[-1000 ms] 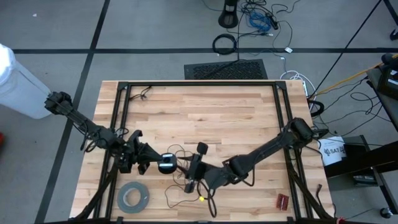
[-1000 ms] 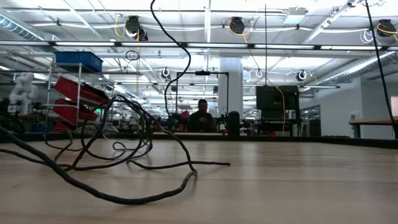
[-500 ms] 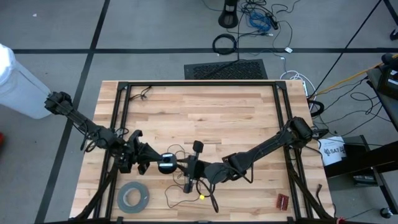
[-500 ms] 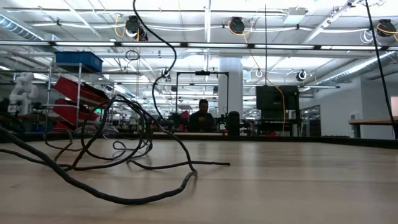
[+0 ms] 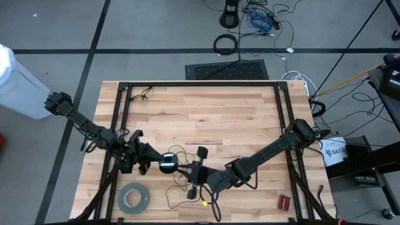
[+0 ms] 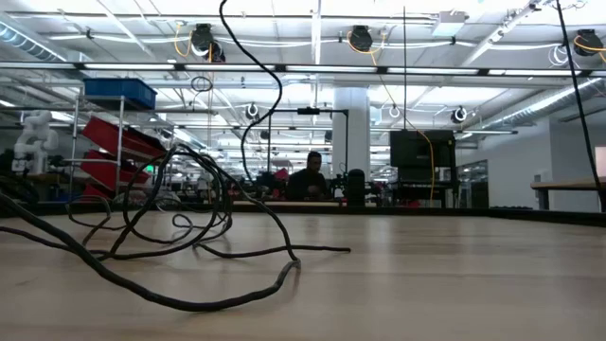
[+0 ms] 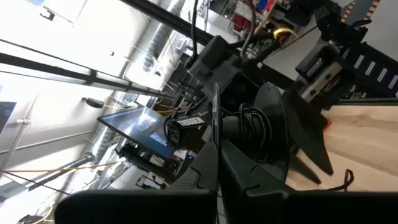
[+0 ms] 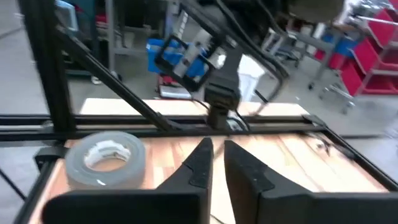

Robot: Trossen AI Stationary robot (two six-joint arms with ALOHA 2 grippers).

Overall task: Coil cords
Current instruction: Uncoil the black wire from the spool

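Near the front edge of the wooden surface [image 5: 206, 119], the cords lie half gathered: the small round black disc [image 5: 167, 164] sits pinched in the left tool [image 5: 156, 164], whose fingers are pressed together on it, and the left wrist view shows turns of thin dark wire [image 7: 252, 127] already wound on its hub. From the disc the loose wire [image 5: 181, 152] strays in slack loops toward the right tool [image 5: 194, 189], which hangs just beside it with its fingers [image 8: 200, 163] close together, a narrow gap between them; whether any wire is pinched there cannot be told. Winding looks to be the step in hand, and the next move probably calls for catching the slack strand and leading it round the disc without snagging. Compared with half a second ago, the right tool has drawn back toward the front edge and a little away from the disc, while the left has stayed put. A grey tape roll [image 5: 134, 197] lies well clear at the front left corner.
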